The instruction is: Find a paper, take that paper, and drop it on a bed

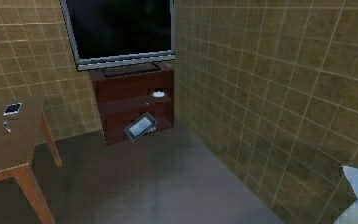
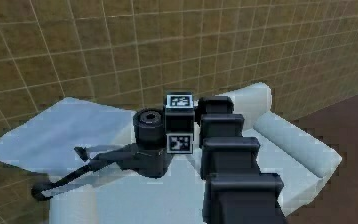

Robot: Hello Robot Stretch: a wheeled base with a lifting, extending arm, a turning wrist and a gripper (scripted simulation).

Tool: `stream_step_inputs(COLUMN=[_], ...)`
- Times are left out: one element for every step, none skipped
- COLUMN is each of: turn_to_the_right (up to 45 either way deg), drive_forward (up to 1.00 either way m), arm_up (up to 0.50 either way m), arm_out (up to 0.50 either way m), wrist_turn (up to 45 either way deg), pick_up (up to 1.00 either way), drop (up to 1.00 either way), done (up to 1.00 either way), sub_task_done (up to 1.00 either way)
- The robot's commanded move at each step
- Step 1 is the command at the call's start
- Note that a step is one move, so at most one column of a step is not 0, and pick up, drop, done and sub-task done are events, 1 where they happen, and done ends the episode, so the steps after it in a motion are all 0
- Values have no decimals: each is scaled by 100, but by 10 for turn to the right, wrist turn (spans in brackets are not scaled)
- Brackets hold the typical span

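Paper may be blending into the pale bed (image 2: 57,125) lying just behind the gripper (image 2: 62,172), so whether the gripper is holding anything cannot be told. The robot seems to be reaching the drop step; the next move is calling for letting the sheet fall onto the bedding.

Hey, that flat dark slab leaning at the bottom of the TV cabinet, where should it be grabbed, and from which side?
Probably its raised upper edge, approached from the front and above. The flat dark slab looks thin and tilted, lower edge near the floor and back toward the cabinet, so only that top edge seems free.
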Motion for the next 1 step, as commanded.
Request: stream_step_inputs(turn_to_the_right=[0], drive_forward=[0], arm_up=[0], arm_out=[0], wrist_turn=[-450], pick_up=[0], drop=[0], done=[0], sub_task_done=[0])
